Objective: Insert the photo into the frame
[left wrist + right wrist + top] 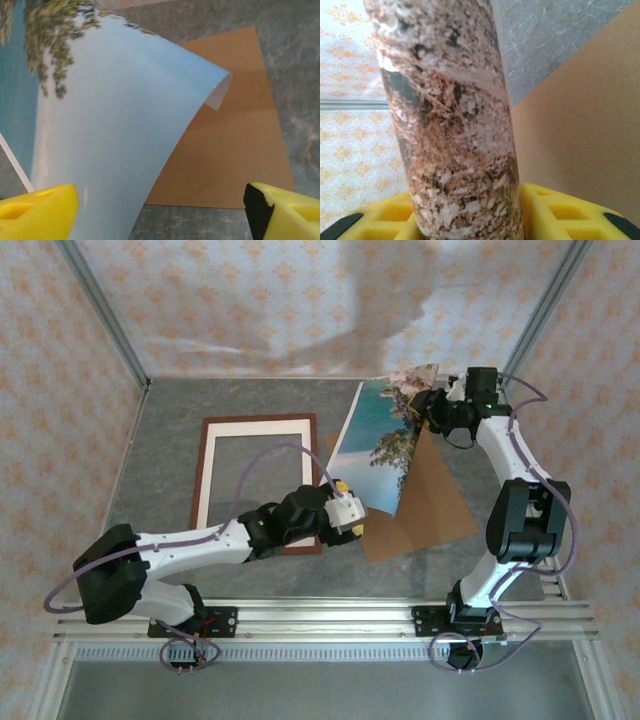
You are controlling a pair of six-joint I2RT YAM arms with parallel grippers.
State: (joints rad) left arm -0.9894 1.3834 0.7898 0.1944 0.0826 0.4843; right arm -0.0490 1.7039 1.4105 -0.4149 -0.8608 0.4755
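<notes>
The photo point(378, 445), a coast print with blue sea and a dark pine, hangs tilted above the table. My right gripper point(428, 405) is shut on its far rocky corner. In the right wrist view the curled print point(452, 125) is squeezed between the yellow fingers point(560, 212). My left gripper point(350, 510) stands open at the photo's near lower edge. In the left wrist view the pale blue sheet point(110, 130) bows over between the wide-set yellow fingertips point(37, 212). The frame point(260, 420), reddish-brown with a cream inner border, lies flat to the left of the photo.
A plain brown board point(425, 505) lies on the grey table under and right of the photo, also seen as the brown board point(235, 150) in the left wrist view. Patterned walls enclose the table. The left arm reaches across the frame's near right corner.
</notes>
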